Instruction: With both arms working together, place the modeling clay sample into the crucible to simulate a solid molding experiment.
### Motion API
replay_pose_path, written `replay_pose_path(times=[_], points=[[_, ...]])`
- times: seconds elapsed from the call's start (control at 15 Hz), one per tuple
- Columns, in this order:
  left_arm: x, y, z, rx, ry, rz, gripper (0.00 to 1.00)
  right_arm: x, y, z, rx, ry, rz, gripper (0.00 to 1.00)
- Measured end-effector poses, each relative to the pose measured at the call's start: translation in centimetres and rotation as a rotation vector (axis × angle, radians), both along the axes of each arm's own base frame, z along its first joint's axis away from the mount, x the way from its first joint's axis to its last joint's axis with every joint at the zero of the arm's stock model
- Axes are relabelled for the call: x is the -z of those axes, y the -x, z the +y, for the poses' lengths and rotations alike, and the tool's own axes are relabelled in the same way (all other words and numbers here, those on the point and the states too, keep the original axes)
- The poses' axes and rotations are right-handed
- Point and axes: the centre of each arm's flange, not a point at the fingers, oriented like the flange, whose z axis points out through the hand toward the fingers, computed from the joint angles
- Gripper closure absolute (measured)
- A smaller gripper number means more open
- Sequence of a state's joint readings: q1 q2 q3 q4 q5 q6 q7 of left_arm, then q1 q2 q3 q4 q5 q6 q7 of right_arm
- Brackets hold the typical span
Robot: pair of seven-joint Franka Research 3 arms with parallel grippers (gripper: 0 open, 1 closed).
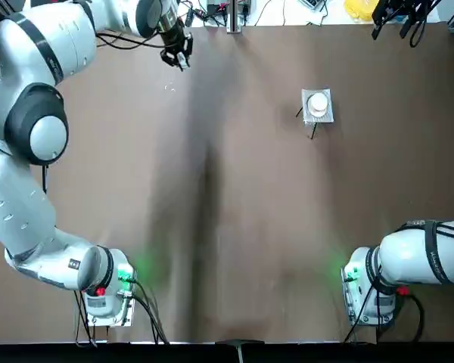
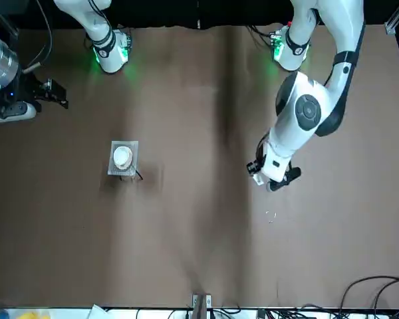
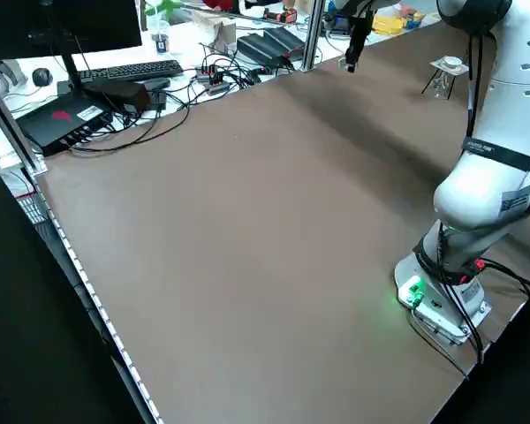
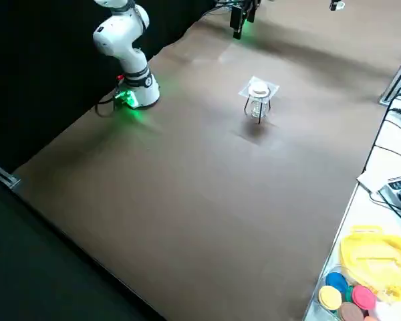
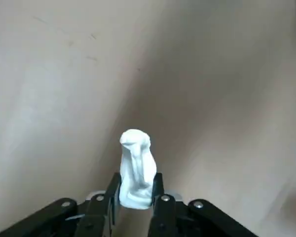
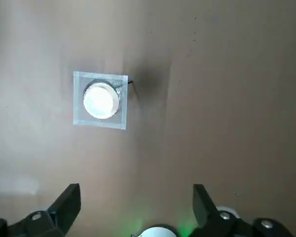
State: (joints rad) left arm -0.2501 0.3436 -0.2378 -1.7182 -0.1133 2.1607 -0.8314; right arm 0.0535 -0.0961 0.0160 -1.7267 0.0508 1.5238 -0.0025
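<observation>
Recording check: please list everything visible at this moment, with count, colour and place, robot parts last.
Small white round ceramic crucible: one, white, lid on, atop the mesh pad, far right part of the table.
Grey square mesh pad on thin black legs: one, grey, under the crucible.
Off-white elongated modeling clay sample: one, off-white, pinched in the left claw.
Brown table: one, brown, under everything.
Yellow tray: one, yellow, off the table's edge, with coloured discs beside it.
Black keyboard: one, black, on the bench beyond the table.
Left claw: one, black, far left, above the table.
Right claw: one, black, open, high above the crucible.
</observation>
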Motion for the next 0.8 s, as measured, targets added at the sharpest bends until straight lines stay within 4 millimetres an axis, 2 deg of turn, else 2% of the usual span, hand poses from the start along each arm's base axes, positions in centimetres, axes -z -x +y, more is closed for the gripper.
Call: replay_pose_path(times=[0.27,0.53,0.8], points=[[-3.0,1.1,-4.0,-0.075,0.090,0.010,0.70,-0.2,-0.2,-0.9,0.022,-0.001,-0.016,0.00],[-5.3,3.9,-9.1,-0.110,0.141,0.036,0.70,-0.1,-0.7,-0.9,0.026,-0.006,-0.037,0.00],[-7.3,5.9,-12.3,-0.118,0.184,0.041,0.70,1.1,-1.9,-0.3,0.019,-0.007,-0.046,0.00]])
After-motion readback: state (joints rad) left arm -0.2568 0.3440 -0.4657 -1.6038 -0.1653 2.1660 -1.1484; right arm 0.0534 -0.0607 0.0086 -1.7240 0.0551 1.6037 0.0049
